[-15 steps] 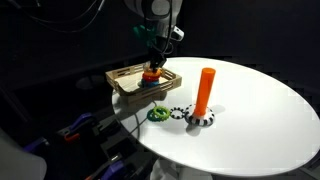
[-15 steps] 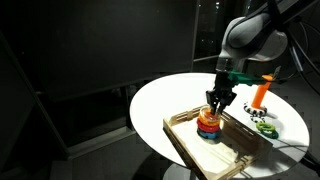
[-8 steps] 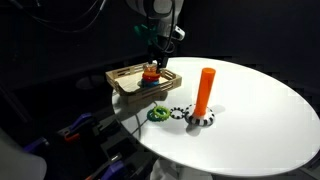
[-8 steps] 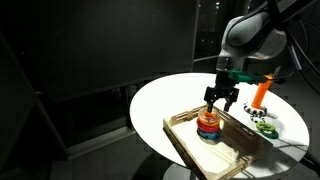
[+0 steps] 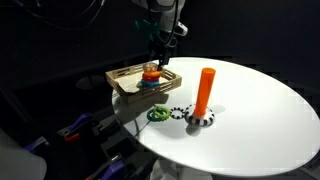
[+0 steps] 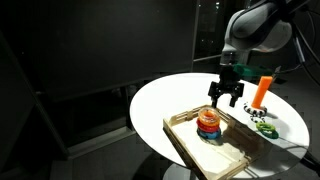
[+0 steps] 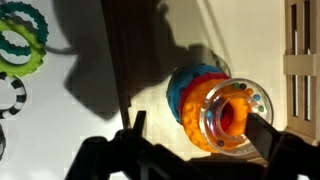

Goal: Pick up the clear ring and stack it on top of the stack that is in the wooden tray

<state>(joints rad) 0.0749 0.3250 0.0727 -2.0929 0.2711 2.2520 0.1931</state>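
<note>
The clear ring (image 7: 236,113), with small coloured beads inside, lies on top of the stack of orange, red and blue rings (image 7: 192,95). That stack (image 5: 150,76) (image 6: 209,124) stands in the wooden tray (image 5: 124,88) (image 6: 193,153). My gripper (image 5: 157,50) (image 6: 226,97) hangs open just above the stack and holds nothing. In the wrist view its dark fingers (image 7: 137,124) straddle the ring without touching it.
An upright orange peg (image 5: 205,90) (image 6: 262,92) stands on a black-and-white ring (image 5: 201,119) near the tray. A green ring (image 5: 158,114) (image 7: 22,35) lies beside it on the round white table (image 5: 260,110). The tray sits close to the table's edge.
The jaws have opened and let go of the clear ring, which now rests on the stack. The gripper has risen a little above it.
</note>
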